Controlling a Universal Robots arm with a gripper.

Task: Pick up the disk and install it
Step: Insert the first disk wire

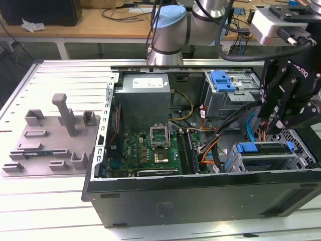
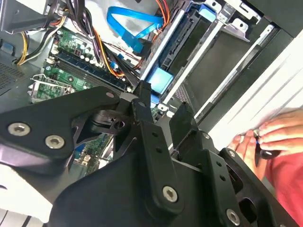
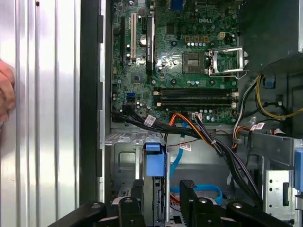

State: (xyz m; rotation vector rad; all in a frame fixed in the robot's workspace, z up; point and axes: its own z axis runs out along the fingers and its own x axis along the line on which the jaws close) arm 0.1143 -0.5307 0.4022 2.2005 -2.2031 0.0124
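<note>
The disk (image 1: 265,154) lies in the lower drive cage at the exterior view's right of the open computer case (image 1: 200,188), and its blue carrier tab (image 1: 249,147) points toward the motherboard. My gripper (image 1: 269,128) hangs just above that cage. In the first wrist view the disk (image 3: 154,187) stands edge-on, with its blue tab (image 3: 155,161) ahead of the black fingers (image 3: 130,208). My gripper (image 3: 160,201) is open above the disk, with nothing between its fingers. In the second wrist view the blue tab (image 2: 161,81) sits beyond the spread fingertips (image 2: 142,94).
A second blue-fronted drive cage (image 1: 223,81) sits at the back of the case. Loose cables (image 1: 215,135) and a blue ribbon cable (image 2: 132,26) run beside the disk's cage. A grey fixture plate (image 1: 50,138) lies on the table at the exterior view's left. A person's hand (image 2: 277,137) rests by the case.
</note>
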